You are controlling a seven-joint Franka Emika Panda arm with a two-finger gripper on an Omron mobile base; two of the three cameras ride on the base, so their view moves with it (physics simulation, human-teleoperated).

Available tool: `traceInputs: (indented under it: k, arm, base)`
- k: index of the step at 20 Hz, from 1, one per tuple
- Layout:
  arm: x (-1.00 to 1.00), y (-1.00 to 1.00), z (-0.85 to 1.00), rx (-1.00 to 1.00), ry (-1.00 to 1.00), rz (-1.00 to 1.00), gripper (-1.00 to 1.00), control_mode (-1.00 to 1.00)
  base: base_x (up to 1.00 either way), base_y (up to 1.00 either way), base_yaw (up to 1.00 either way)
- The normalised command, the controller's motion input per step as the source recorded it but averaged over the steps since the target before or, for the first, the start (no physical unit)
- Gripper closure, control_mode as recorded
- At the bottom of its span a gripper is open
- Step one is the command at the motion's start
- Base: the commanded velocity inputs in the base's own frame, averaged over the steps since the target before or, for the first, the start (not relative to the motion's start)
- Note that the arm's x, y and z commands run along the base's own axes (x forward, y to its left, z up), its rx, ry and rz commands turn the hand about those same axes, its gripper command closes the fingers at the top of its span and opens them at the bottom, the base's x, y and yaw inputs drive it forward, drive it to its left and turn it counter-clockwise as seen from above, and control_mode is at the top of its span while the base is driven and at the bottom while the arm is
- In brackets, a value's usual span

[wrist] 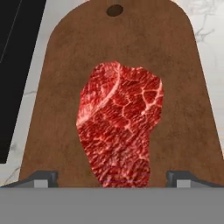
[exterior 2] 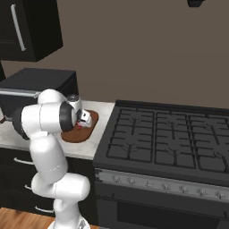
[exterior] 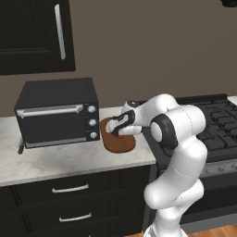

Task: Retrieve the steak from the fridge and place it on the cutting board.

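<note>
The steak (wrist: 120, 127), a flat marbled red slab, lies on the reddish-brown cutting board (wrist: 57, 87), in the middle of it. In the hand view my gripper (wrist: 111, 178) hangs just above the meat, open, its fingertips (wrist: 43, 178) spread wider than the steak and apart from it. From the left base view the gripper (exterior: 121, 131) points down over the board (exterior: 121, 145), with a sliver of red steak (exterior: 121, 136) under it. The right base view has the gripper (exterior 2: 84, 120) over the board (exterior 2: 73, 135). The fridge is out of view.
A black toaster oven (exterior: 58, 113) stands on the marble counter (exterior: 69, 159) just left of the board. A black gas stove (exterior 2: 165, 134) adjoins the counter on the right. Dark wall cabinets (exterior: 32, 32) hang above. Drawers sit below the counter.
</note>
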Motion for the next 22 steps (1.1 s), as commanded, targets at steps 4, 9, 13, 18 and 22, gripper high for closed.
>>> traceInputs:
  k: [4, 9, 13, 18, 22]
  arm:
    - [-0.46, -0.11, 0.67, 0.00, -0.16, 0.00, -1.00, -1.00]
    - [-0.52, -0.15, 0.81, 0.00, -0.26, 0.00, -1.00, -1.00]
    - [-0.64, -0.25, 0.80, 0.00, -0.24, 0.00, -1.00, -1.00]
    - [-0.63, -0.31, 0.88, 0.01, -0.22, 0.00, -1.00, -1.00]
    - [-0.58, -0.34, 0.92, 0.04, -0.21, 0.00, -1.00, -1.00]
  base:
    - [0.00, 0.00, 0.00]
    - [0.00, 0.00, 0.00]
    - [0.00, 0.00, 0.00]
    - [0.00, 0.00, 0.00]
    - [0.00, 0.00, 0.00]
